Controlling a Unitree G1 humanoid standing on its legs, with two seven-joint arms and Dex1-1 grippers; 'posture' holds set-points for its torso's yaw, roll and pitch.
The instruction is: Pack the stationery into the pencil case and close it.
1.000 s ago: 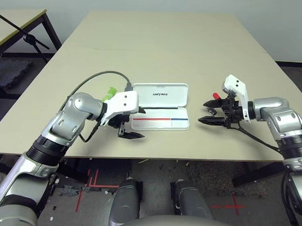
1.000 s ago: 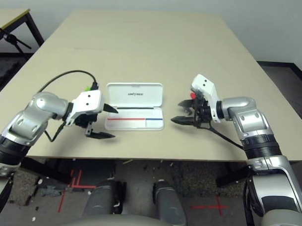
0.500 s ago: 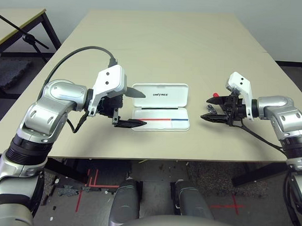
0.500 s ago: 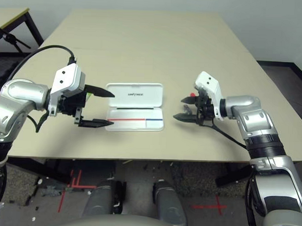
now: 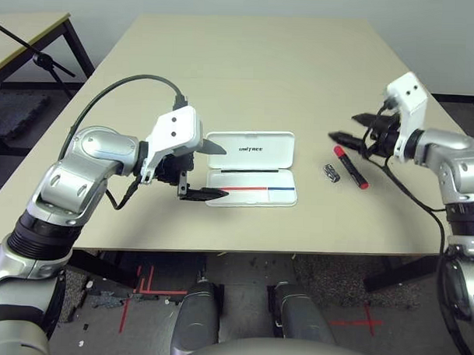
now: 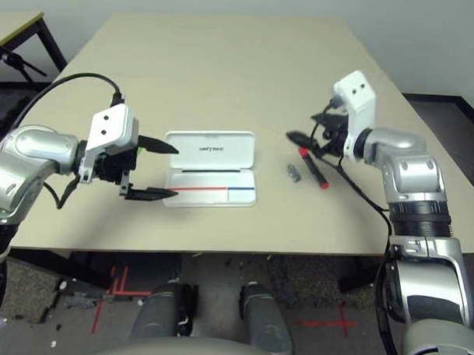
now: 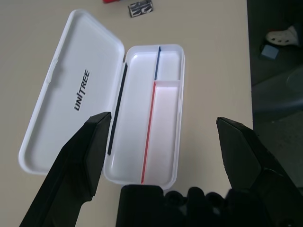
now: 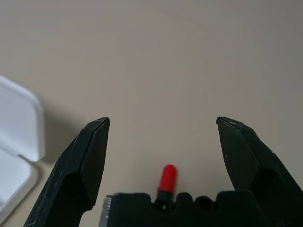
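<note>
Lying open near the front edge of a tan table (image 5: pixel 257 61), the white pencil case (image 5: pixel 252 168) shows its lid printed "UNITREE" folded back and its tray empty. At the case's left end the left gripper (image 5: pixel 208 171) hovers, its fingers spread wide and holding nothing. To the right of the case lie a small metal clip (image 5: pixel 331 172) and, just beside it, a black marker with a red cap (image 5: pixel 350 166). Above them the right gripper (image 5: pixel 349 128) hangs wide and empty.
</note>
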